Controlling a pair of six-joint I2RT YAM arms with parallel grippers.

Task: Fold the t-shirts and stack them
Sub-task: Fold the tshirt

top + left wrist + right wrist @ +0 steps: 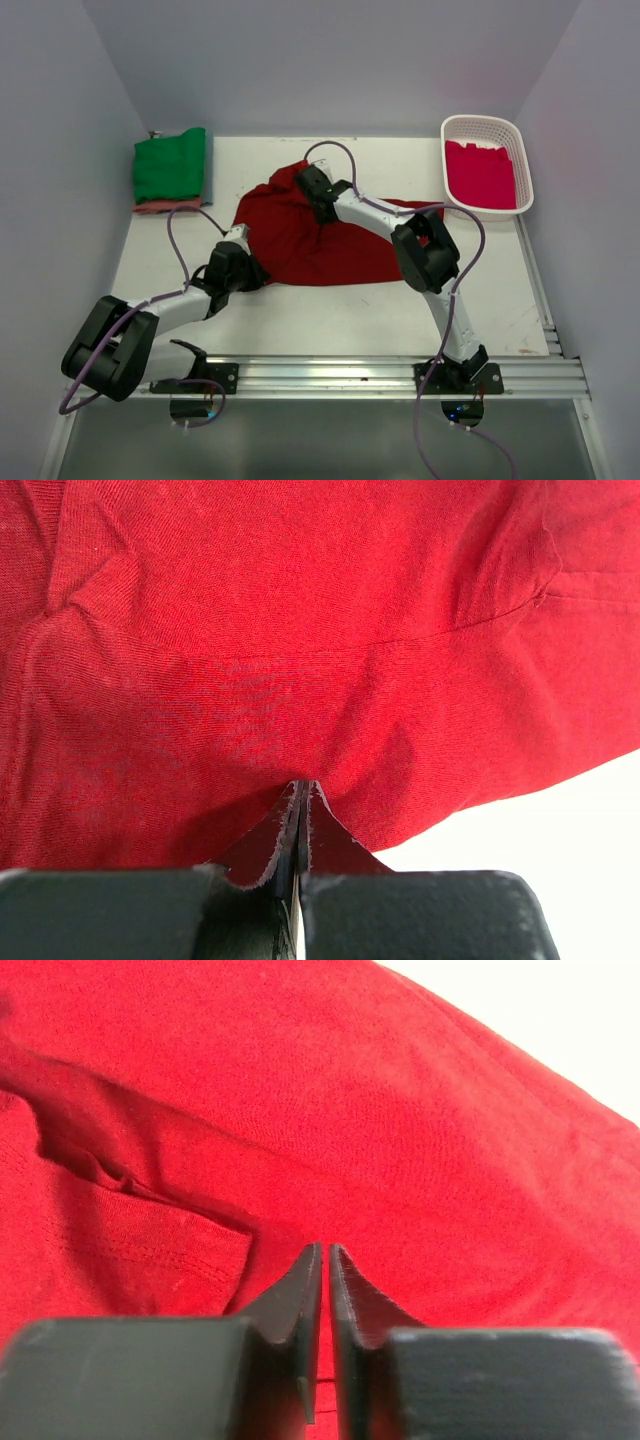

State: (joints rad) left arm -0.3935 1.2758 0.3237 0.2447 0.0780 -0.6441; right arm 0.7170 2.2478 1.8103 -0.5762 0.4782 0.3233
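Observation:
A large dark red t-shirt (300, 240) lies rumpled in the middle of the white table (330, 310). My left gripper (250, 268) is at its lower left edge. In the left wrist view the left gripper (300, 785) is shut on the hem of the red cloth (300, 630), which rises off the tips. My right gripper (322, 208) presses into the shirt's upper middle. In the right wrist view the right gripper (326, 1248) has only a thin slit between its jaws, with red cloth (420, 1120) beyond it. A folded green t-shirt (170, 165) lies on a salmon-pink one (160, 207) at the far left.
A white lattice basket (484, 121) stands at the far right and holds a crimson-pink t-shirt (480, 175). A metal rail (400, 372) runs along the near edge at the arm bases. Grey walls close in the left, back and right sides.

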